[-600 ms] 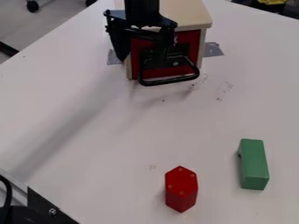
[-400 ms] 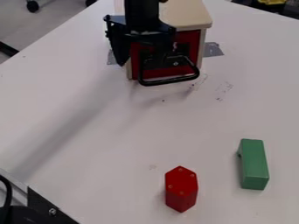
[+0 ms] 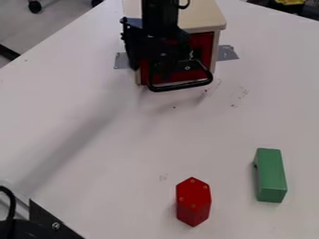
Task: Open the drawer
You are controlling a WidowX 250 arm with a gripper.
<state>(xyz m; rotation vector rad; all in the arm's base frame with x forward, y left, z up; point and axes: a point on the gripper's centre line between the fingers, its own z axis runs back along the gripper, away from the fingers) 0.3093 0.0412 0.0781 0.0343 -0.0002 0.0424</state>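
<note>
Camera side was obstructed by red block (image 3: 193, 203), green block (image 3: 271, 175) | room was left between them and handle (image 3: 181, 86)

So the little box at the top has a pale cream top (image 3: 202, 14) and a deep red drawer front (image 3: 202, 44) with a black loop handle (image 3: 181, 87). Bottom centre, a bright red hexagonal block (image 3: 194, 205) with small tan dots; lower right, a plain green oblong block (image 3: 272, 176). Tabletop's whitish (image 3: 93, 158) with dark specks.
</note>
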